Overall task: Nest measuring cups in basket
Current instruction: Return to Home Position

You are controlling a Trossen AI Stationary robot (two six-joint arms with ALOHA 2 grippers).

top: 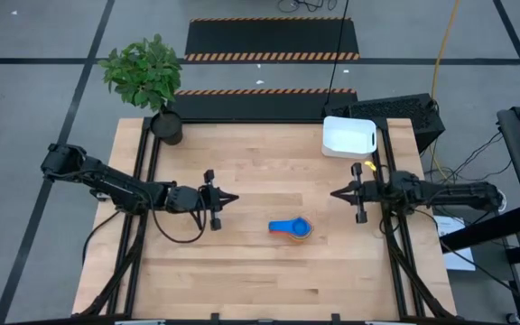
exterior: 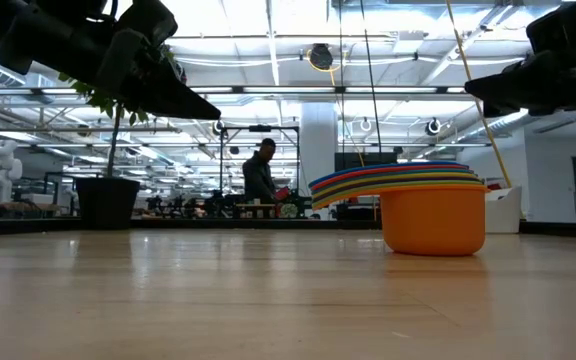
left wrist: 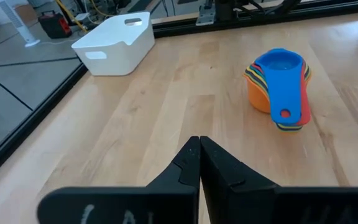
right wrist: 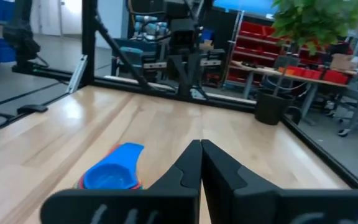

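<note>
Measuring cups (top: 292,228) sit nested, handles toward 9 o'clock, at 8 o'clock from the nearer right gripper (top: 337,193), with the basket (top: 348,135) at their 1 o'clock; that gripper and the left gripper (top: 228,199) are closed, empty

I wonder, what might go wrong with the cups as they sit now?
The nested measuring cups stand on the table, outside the basket, so the job may end unfinished. Their handles overhang one side; a nudge from the left gripper or right gripper, both shut, might tip the stack.
</note>
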